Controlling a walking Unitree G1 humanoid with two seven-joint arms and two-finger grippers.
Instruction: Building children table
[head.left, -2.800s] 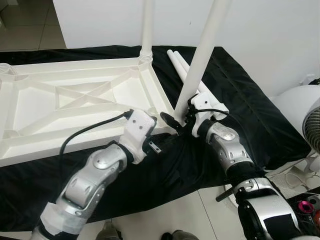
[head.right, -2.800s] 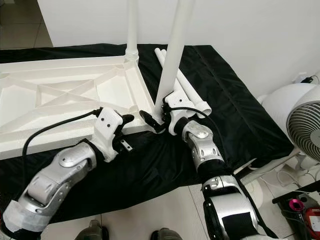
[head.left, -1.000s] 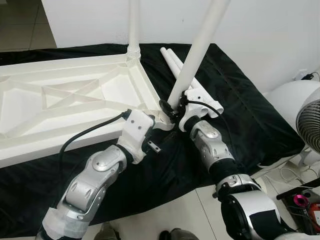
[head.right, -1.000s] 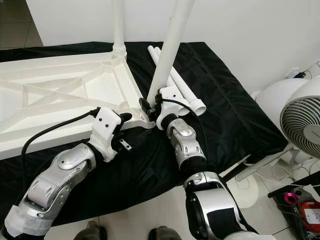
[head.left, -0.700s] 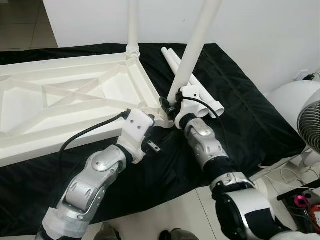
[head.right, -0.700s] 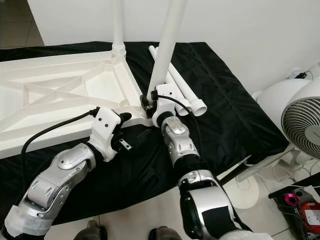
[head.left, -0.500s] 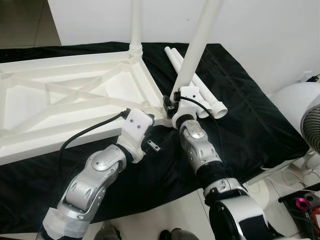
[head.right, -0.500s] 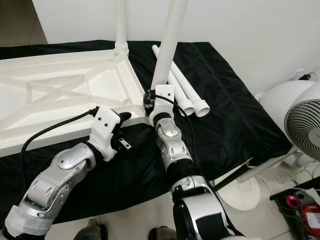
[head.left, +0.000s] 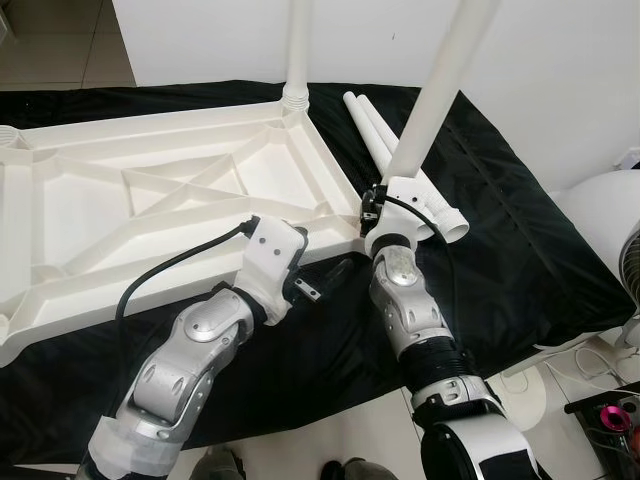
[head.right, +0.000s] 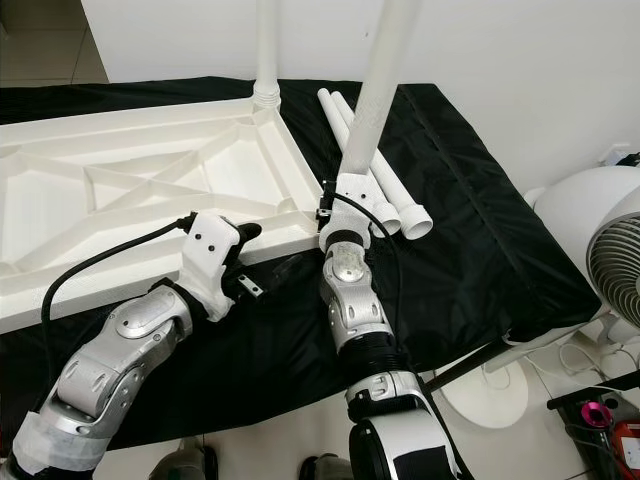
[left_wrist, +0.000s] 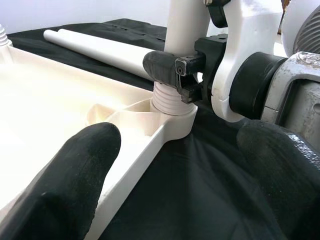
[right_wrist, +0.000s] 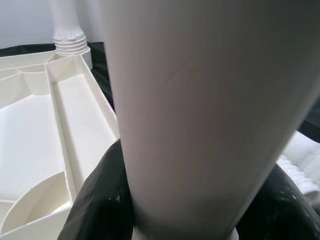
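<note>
**Second leg going into its corner socket**

Nearest us, our left hand (head.left: 322, 283) hovers with its fingers spread wide and holding nothing, just beside the near edge of the upturned table frame (head.left: 150, 215). Our right hand (left_wrist: 172, 70) is clamped around the base of the white leg (head.left: 435, 95), right above the threaded end where it meets the corner socket (left_wrist: 172, 117). The leg leans a little away from upright.

To do this step well, we judge the leg should be brought square to the socket before any turning, so the threads do not cross; the left hand could press the frame's rim to stop it sliding on the cloth.

Further on, two spare legs (head.left: 385, 150) lie side by side just beyond the socket, and at the far corner a fitted leg (head.left: 297, 50) stands upright.

Everything rests on a black cloth (head.left: 520, 250) spread over a low surface; we cannot tell what lies beneath. A white wall (head.left: 560, 70) stands behind, a fan (head.right: 610, 250) to our right, pale tiled floor (head.left: 330, 425) below
</note>
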